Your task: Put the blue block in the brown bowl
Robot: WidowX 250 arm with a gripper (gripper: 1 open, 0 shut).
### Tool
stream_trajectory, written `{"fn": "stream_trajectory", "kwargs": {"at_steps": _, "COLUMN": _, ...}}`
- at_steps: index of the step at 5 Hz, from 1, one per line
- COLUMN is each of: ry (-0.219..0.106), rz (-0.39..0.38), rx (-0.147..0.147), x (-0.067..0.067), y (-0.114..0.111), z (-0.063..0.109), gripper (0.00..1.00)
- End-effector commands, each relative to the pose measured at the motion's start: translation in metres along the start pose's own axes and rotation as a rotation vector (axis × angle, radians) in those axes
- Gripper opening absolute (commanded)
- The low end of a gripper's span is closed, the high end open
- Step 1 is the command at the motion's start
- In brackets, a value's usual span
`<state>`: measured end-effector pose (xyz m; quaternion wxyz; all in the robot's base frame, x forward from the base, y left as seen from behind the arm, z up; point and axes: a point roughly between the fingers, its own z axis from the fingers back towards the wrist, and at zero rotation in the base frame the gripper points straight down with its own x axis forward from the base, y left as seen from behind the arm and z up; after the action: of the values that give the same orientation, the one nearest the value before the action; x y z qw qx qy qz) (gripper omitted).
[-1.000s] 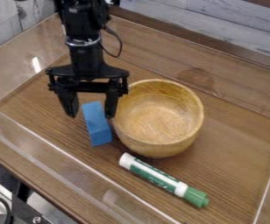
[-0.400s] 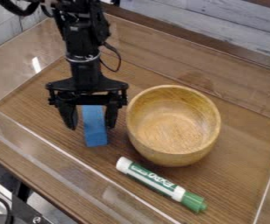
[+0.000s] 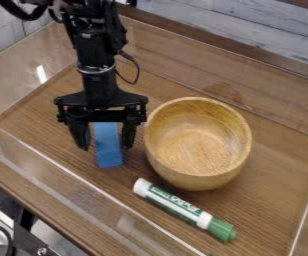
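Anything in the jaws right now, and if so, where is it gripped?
Nothing looks held: the gripper is open around the upper part of the blue block.

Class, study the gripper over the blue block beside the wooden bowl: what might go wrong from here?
The black gripper is open around the bright-blue rectangular block, so closing off-centre might tip or twist it. The round light-brown wooden bowl sits close beside that block, so a finger may bump its thick rim. A low lift could also knock the block against the bowl's side.
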<state>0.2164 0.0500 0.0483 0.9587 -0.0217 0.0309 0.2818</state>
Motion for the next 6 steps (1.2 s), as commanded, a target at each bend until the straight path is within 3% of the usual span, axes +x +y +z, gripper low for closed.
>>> {"fn": "stream_trajectory", "kwargs": {"at_steps": 1, "ry": -0.042, "rz": 0.005, "rx": -0.019, "x": 0.0094, "y": -0.0018, "z": 0.0096, "gripper": 1.0}}
{"fn": "stream_trajectory", "kwargs": {"at_steps": 6, "ry": -0.058, "rz": 0.018, "rx": -0.038, "x": 0.0185, "y": 0.0005, "z": 0.0073, "gripper": 1.0}}
